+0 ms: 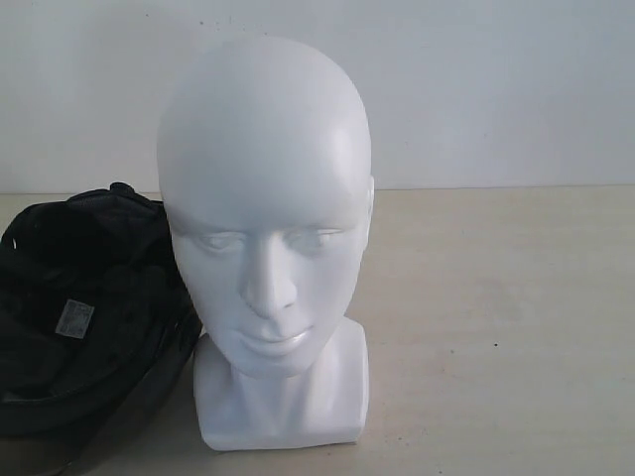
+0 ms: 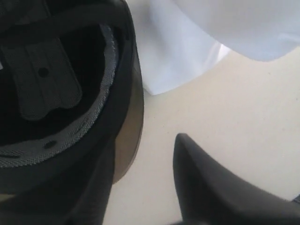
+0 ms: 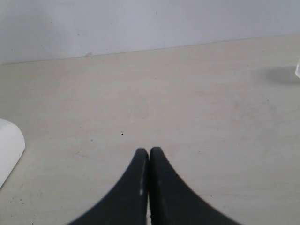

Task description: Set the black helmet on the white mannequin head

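The grasping step is judged to be in hand: the black helmet (image 1: 79, 297) is lying open side up, padded lining showing, and its rim is not yet between the fingers of the left claw (image 2: 146, 143). The claw's jaws are being held spread. One finger (image 2: 211, 187) is standing outside the smoky visor (image 2: 133, 117) with bare table showing between them. The other seems to be outside the shell too, though it is hard to separate from the dark helmet. Nothing is being pinched yet.

The white mannequin head (image 1: 263, 198) is standing upright just beyond the left claw, close beside the helmet.

The next move is judged to call for the jaws being brought to the rim and closed on it, then the helmet being lifted, turned over and lowered onto the crown. A thin rim grip could slip as the shell is being turned.

The right claw (image 3: 149, 152) is being held pressed together and empty above bare surface, the mannequin's base (image 3: 9, 150) off to one side of it.

The table (image 1: 496, 317) is pale, matt and faintly speckled. A plain white wall (image 1: 496, 89) is rising behind it.
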Tool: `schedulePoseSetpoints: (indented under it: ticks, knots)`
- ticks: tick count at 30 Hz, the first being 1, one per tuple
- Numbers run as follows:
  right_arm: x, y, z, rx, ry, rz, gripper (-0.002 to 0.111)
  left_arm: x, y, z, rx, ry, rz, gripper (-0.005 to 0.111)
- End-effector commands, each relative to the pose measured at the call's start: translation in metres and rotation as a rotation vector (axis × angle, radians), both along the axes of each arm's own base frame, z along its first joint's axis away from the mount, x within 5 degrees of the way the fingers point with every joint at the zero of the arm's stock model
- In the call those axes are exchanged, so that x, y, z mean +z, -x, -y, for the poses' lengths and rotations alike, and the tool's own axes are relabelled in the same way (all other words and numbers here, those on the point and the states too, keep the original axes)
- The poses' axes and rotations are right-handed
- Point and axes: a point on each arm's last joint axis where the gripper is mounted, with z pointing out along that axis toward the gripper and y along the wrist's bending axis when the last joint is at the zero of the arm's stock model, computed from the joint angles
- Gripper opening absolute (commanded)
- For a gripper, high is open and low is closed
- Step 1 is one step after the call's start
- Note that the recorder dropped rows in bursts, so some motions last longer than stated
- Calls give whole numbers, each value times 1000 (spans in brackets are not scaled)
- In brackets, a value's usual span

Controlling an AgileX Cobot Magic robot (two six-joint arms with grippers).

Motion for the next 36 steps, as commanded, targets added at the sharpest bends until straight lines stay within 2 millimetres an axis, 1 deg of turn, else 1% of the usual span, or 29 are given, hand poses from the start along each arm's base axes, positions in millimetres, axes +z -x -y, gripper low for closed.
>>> schedulePoseSetpoints:
  ticks: [1, 4, 7, 10, 13, 17, 21, 26, 31, 36]
  knots:
    - [1, 0, 0, -1, 1, 10, 0, -8, -9, 6, 98, -20, 26, 40]
    - [1, 0, 0, -1, 1, 10, 0, -27, -25, 14, 116, -85, -40, 40]
    - [1, 0, 0, -1, 1, 10, 0, -37, -35, 23, 114, -66, -62, 42]
    - [1, 0, 0, -1, 1, 10, 0, -43, -42, 32, 79, -27, -65, 52]
    - [1, 0, 0, -1, 1, 10, 0, -46, -43, 37, 34, -14, -77, 61]
    - [1, 0, 0, -1, 1, 15, 0, -52, -49, 40, 25, -31, -79, 61]
    - [1, 0, 0, -1, 1, 15, 0, -52, -59, 46, 6, -36, -58, 61]
    - [1, 0, 0, -1, 1, 15, 0, -55, -70, 53, 0, -62, -92, 61]
    - [1, 0, 0, -1, 1, 15, 0, -64, -76, 53, -14, -106, -93, 61]
    - [1, 0, 0, -1, 1, 15, 0, -67, -82, 57, -3, -88, -66, 61]
